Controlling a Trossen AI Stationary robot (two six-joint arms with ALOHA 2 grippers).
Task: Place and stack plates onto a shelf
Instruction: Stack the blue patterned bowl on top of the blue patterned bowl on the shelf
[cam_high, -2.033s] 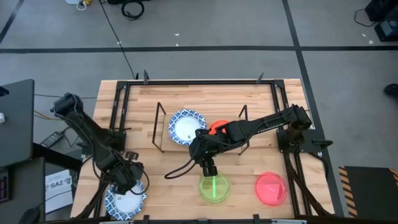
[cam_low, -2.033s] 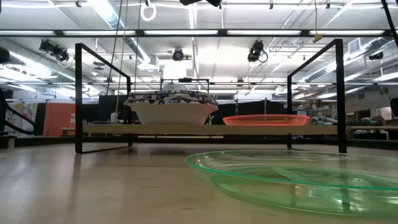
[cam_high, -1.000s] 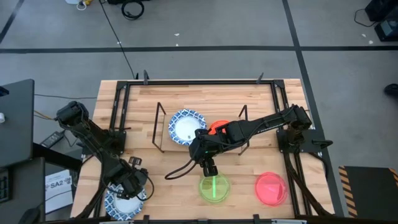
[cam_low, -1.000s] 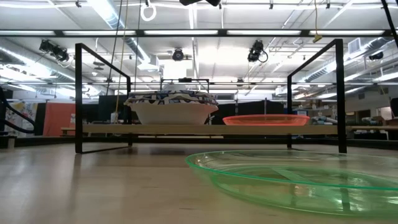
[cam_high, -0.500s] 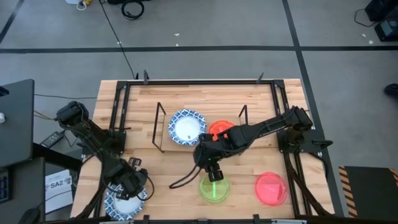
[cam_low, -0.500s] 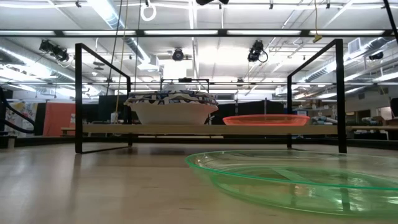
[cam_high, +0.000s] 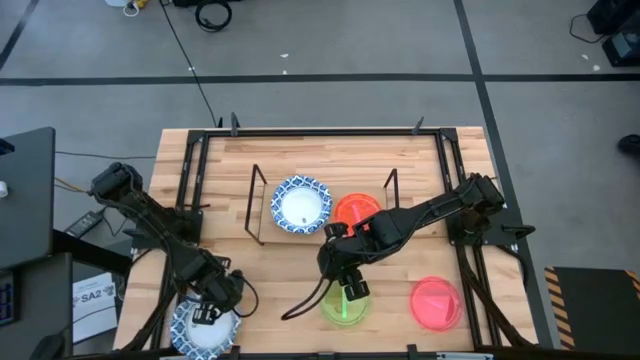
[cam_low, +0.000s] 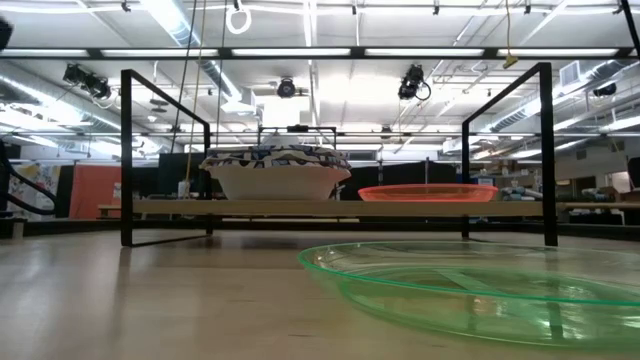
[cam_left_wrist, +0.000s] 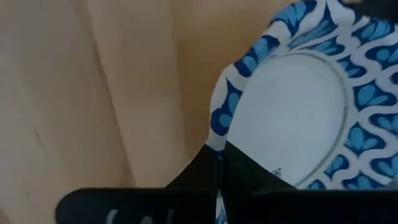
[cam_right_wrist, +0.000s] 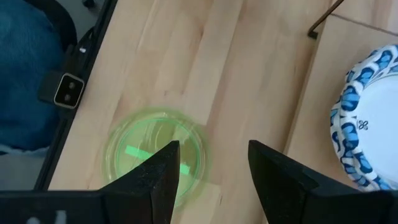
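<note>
The left claw (cam_high: 207, 314) has just snapped shut on the rim of the blue plate (cam_high: 204, 329) at the table's front left corner. So this plate looks ready to lift and carry to the shelf (cam_high: 262, 222). The right claw (cam_high: 356, 288) has moved over the green plate (cam_high: 345, 305). It is open and holds nothing.

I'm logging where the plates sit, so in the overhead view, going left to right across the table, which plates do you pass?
Blue-rimmed plate at the table's near left corner → blue-rimmed plate on the shelf → green plate, orange plate on the shelf (roughly level) → red-pink plate.
</note>
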